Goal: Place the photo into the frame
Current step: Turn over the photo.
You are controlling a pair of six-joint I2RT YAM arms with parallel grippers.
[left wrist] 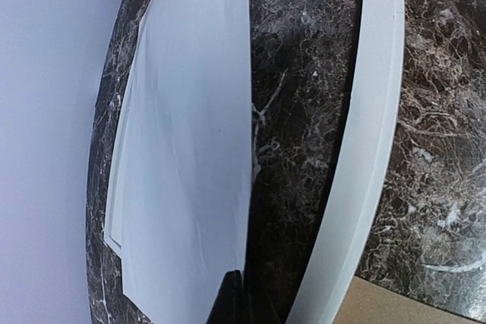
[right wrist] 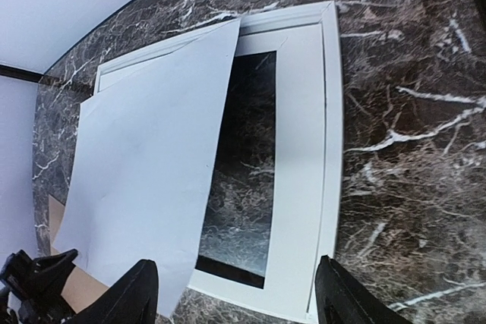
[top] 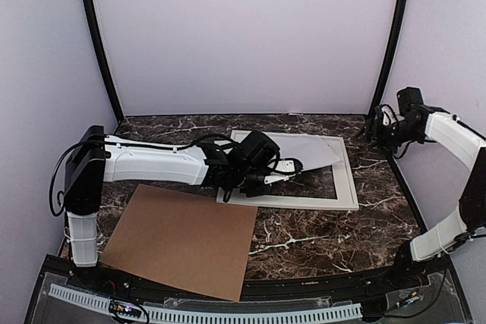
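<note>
The frame (top: 307, 203) lies flat at the back middle of the marble table, with a white wide-bordered mat (right wrist: 300, 149) inside its rails (right wrist: 332, 111). The photo (top: 304, 149) shows only its plain white back and slants over the frame's far part. Its printed side is hidden. My left gripper (top: 291, 166) is shut on the photo's near edge, over the frame's opening. The thin dark fingertips (left wrist: 231, 301) pinch the sheet (left wrist: 190, 149) beside the frame's white border (left wrist: 364, 149). My right gripper (top: 372, 133) is open and empty, raised at the far right, looking down on photo (right wrist: 152, 157) and frame.
A brown cardboard sheet (top: 182, 237) lies flat at the near left, close to the frame's near left corner. Its corner shows in the left wrist view (left wrist: 402, 305). Purple walls and black poles enclose the table. Bare marble (top: 326, 240) lies near right.
</note>
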